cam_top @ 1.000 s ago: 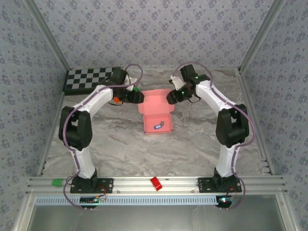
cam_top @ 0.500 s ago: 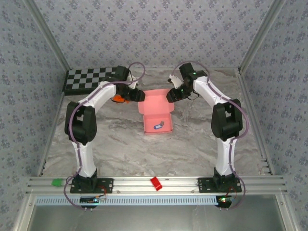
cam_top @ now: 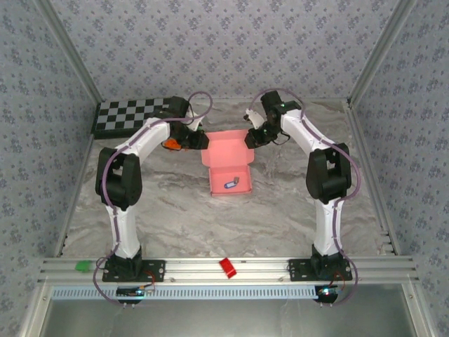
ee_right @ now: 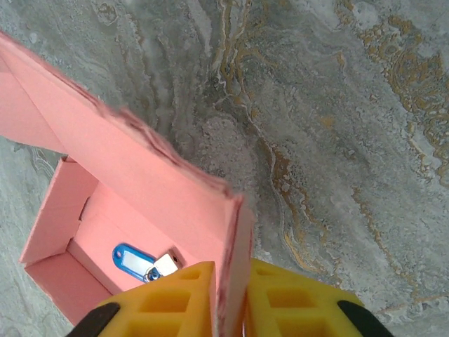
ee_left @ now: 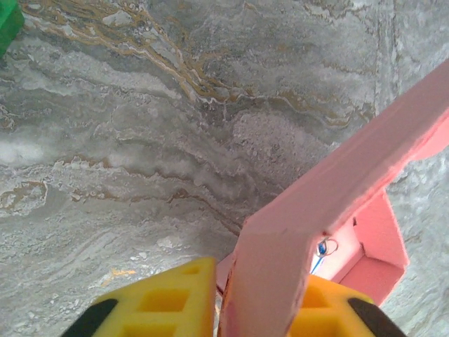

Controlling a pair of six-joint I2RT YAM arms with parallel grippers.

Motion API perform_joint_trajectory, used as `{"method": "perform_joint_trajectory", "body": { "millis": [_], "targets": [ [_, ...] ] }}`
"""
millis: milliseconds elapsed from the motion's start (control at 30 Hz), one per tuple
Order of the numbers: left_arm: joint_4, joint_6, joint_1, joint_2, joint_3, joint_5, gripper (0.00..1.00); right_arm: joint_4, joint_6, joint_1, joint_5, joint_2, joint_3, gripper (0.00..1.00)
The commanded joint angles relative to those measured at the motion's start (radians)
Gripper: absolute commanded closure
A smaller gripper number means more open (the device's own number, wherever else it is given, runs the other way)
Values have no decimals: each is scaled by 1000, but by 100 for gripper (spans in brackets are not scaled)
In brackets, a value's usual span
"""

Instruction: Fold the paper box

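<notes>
Checkerboard (cam_top: 133, 116) lies at the marble table's (cam_top: 280, 210) far-left corner. A red block (cam_top: 227, 267) and a green block (cam_top: 85, 266) rest on the near rail (cam_top: 182, 265).

The paper box (cam_top: 226, 151) is salmon-pink thin card, half folded. Its shallow tray sits open on the worktop (cam_top: 280, 203), and the lid panel slants up behind it, pinched at either side by my left end effector (cam_top: 203, 140) and right end effector (cam_top: 247, 140).

No writing is legible, even on the blue tag (ee_right: 132, 260) in the paper box (ee_right: 52, 281).

green object (ee_left: 5, 24) cut off at corner, paper box (ee_right: 140, 182) upper edge blurred
</notes>
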Motion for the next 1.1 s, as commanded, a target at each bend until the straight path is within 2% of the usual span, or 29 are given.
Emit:
{"method": "perform_joint_trajectory", "body": {
  "millis": [0, 233, 333, 767, 1067],
  "targets": [
    [-33, 15, 5, 10, 39, 26, 88, -35, -12, -4, 1, 10, 35, 86],
    [30, -11, -2, -18, 19, 37, 97, 60, 34, 7, 31, -42, -24, 93],
    [101, -33, -11, -44, -4, 7, 100, 136, 67, 16, 60, -85, -84, 95],
    [360, -92, -63, -152, -134, -157, 100, 508, 177, 68, 331, -306, -383, 96],
    [526, -110, -96, -189, -232, -230, 100, 675, 220, 106, 496, -365, -519, 96]
  ]
}}
